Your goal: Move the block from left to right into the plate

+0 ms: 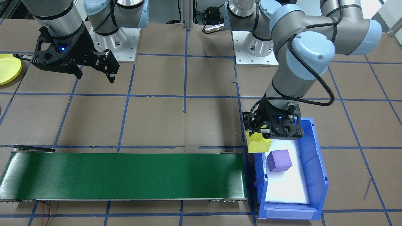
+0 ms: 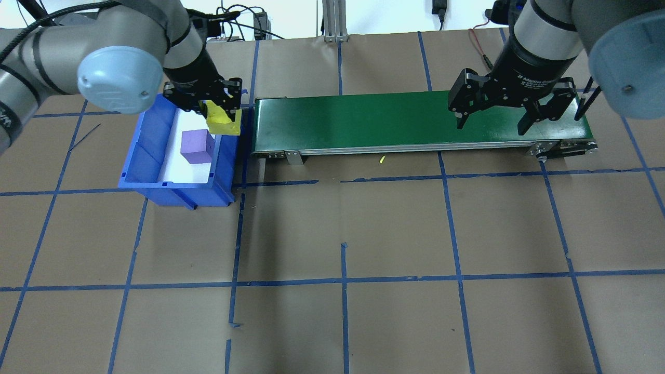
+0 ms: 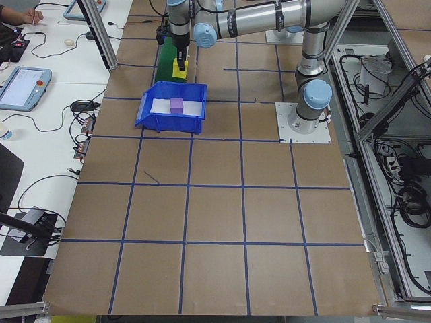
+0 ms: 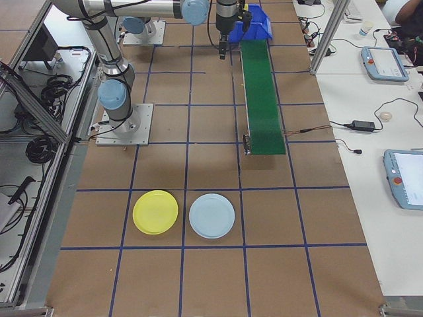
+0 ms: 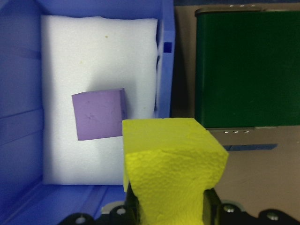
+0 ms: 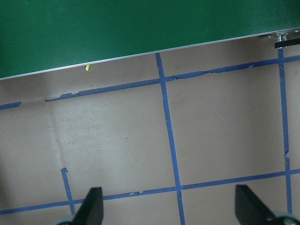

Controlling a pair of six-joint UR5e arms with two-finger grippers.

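My left gripper [image 1: 259, 138] is shut on a yellow block [image 1: 258, 142], held in the air over the belt-side wall of the blue bin [image 1: 314, 163]. The left wrist view shows the yellow block [image 5: 173, 173] clamped between the jaws. A purple block [image 5: 99, 114] lies on the white foam in the bin [image 2: 150, 150]. The yellow plate [image 1: 8, 69] sits at the table's far right end and also shows in the exterior right view, yellow plate [image 4: 155, 212]. My right gripper [image 2: 493, 122] hangs open and empty near the belt's right end, on the robot's side of it.
A green conveyor belt [image 2: 395, 119] runs from beside the bin toward the right. A light blue plate [image 4: 211, 216] lies next to the yellow one. Brown table with blue tape lines surrounds them; a small yellow crumb [image 2: 382, 160] lies by the belt.
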